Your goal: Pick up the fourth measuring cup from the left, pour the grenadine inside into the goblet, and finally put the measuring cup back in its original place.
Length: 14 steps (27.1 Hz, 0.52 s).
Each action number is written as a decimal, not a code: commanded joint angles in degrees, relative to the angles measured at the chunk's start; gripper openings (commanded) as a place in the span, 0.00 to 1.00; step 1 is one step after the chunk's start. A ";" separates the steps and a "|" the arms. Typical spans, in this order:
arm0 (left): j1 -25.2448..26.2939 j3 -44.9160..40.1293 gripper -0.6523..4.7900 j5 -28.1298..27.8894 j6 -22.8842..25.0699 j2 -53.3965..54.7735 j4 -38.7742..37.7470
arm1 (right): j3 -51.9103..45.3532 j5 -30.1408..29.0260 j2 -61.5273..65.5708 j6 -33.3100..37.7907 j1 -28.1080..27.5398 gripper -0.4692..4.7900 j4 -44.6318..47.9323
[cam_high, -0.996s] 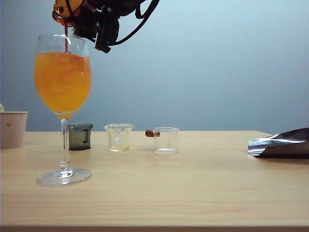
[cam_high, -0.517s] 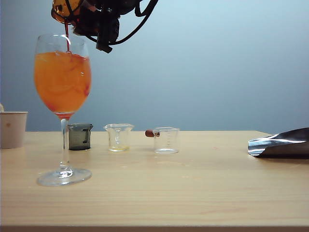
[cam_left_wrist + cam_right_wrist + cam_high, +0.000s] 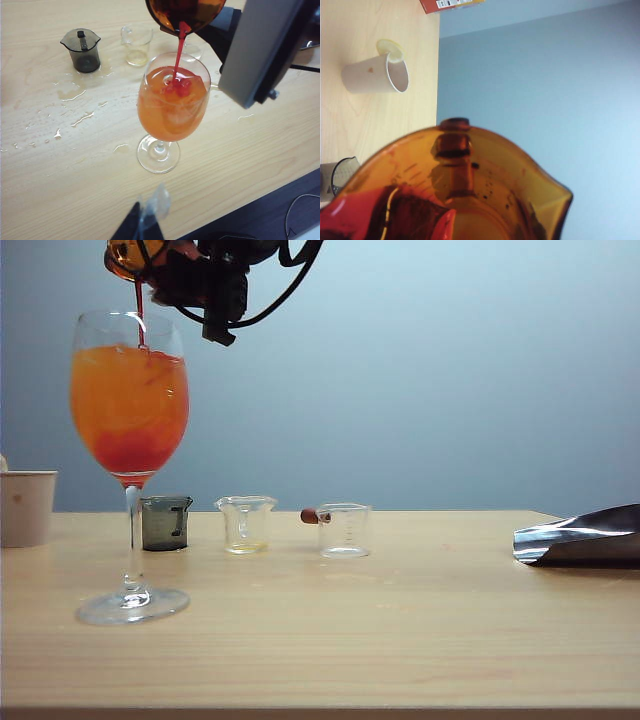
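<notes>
- Pouring was in full swing: the right tool [image 3: 185, 265] sat high above the goblet [image 3: 130, 455], clamped on the fourth measuring cup [image 3: 130, 255] and tipping it so a thin stream of grenadine [image 3: 178, 50] dropped into the glass.
- Grenadine also sat as a dark red layer at the bottom of the goblet's orange drink.
- Handling guess: the amber cup looked small, light and stiff, probably plastic and likely sticky at the spout. A grip across the body beside the little handle seemed the safe place.
- The goblet looked like the fragile one, tall, nearly full and top-heavy on a thin stem. I'd bet a nudge to its rim would tip it.
- The left tool [image 3: 142, 225] hovered high on the near side of the goblet, apart from it. Only its tips showed, so I couldn't tell if it was wide or narrow; nothing seemed to be in it.
- Counts: four measuring cups in all, one amber up in the air plus three on the worktop [image 3: 400, 640], namely one smoky grey cup [image 3: 165, 522] and two clear cups [image 3: 246, 524].
- One goblet, one paper cup [image 3: 26, 507].
- Wet splashes [image 3: 80, 117] dotted the worktop near the goblet.
</notes>
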 commanded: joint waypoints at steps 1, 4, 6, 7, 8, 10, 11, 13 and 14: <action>0.07 0.15 0.11 -0.15 -0.15 -0.07 0.24 | 0.48 -0.13 -0.28 -2.32 0.39 0.39 1.84; 0.07 0.15 0.11 -0.15 -0.15 -0.07 0.24 | 0.48 0.00 -0.28 -2.75 0.42 0.39 1.86; 0.07 0.15 0.11 -0.15 -0.15 -0.07 0.24 | 0.48 -0.02 -0.31 -4.04 0.44 0.39 1.84; 0.07 0.15 0.11 -0.17 -0.15 -0.07 0.24 | 0.48 0.00 -0.31 -4.22 0.44 0.39 1.84; 0.07 0.15 0.11 -0.17 -0.15 -0.07 0.24 | 0.48 0.00 -0.33 -4.22 0.44 0.39 1.84; 0.07 0.15 0.11 -0.17 -0.15 -0.07 0.24 | 0.48 0.02 -0.35 -4.72 0.44 0.39 1.86; 0.07 0.15 0.11 -0.15 -0.15 -0.07 0.24 | 0.48 0.02 -0.42 -5.27 0.48 0.39 1.86; 0.07 0.15 0.11 -0.15 -0.15 -0.07 0.24 | 0.48 0.20 -0.42 -6.05 0.96 0.39 1.90; 0.07 0.15 0.11 -0.17 -0.15 -0.07 0.24 | 0.48 0.22 -0.42 -7.15 1.07 0.39 1.90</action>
